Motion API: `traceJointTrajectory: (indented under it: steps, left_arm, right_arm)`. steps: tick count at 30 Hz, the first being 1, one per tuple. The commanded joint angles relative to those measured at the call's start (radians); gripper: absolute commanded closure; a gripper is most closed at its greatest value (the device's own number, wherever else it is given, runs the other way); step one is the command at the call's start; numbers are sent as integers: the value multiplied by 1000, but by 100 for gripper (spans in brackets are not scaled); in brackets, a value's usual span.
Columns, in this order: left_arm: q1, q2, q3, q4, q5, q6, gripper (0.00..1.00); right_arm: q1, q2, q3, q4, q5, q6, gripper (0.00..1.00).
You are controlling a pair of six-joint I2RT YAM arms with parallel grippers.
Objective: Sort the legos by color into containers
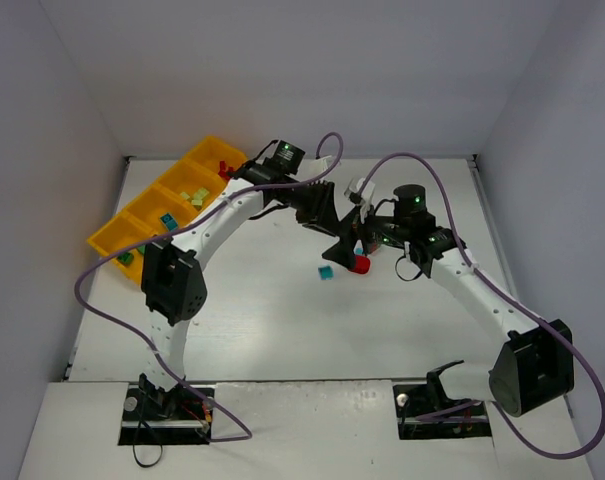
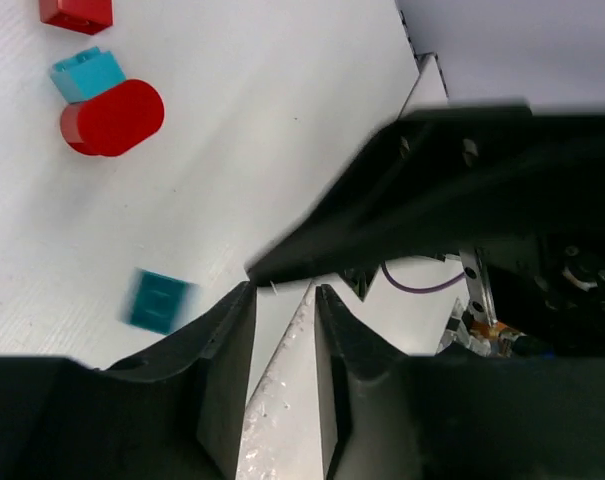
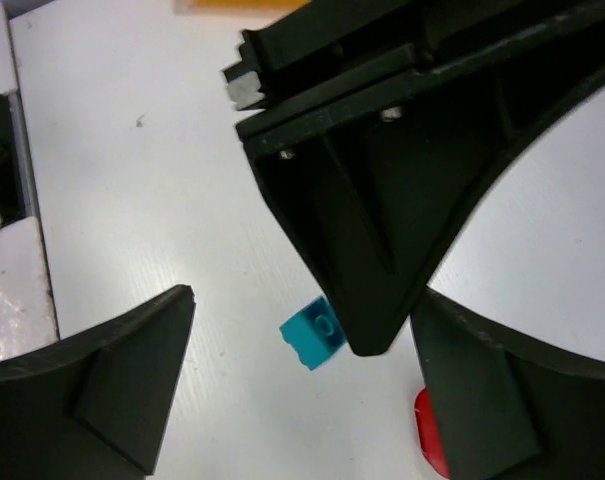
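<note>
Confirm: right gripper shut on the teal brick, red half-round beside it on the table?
No. The right gripper is open; the teal brick is in mid-air below it, per the right wrist view. The red half-round is on the table.

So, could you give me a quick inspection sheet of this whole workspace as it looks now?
Surface: white table.
Job's things: orange-yellow tray at far left holds bricks; teal brick in mid-air; red half-round loose mid-table; second teal brick beside the half-round, red brick nearby.
Clutter: nothing seen.
Grippers: left gripper narrowly parted, empty; right gripper wide open over the teal brick.
Cables: purple cables loop off both arms.
Surroundings: plain pale walls on three sides.
</note>
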Motion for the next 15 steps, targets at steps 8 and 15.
traceJointTrajectory:
  steps: [8,15]
  left_arm:
    - [130,-60,-3,-26,-127,30,100]
    - [110,-106,-196,-43,-249,113,70]
  right_arm:
    - [-6,-17,27,70,128,4,0]
    - [-29,-31,8,64,263,79,0]
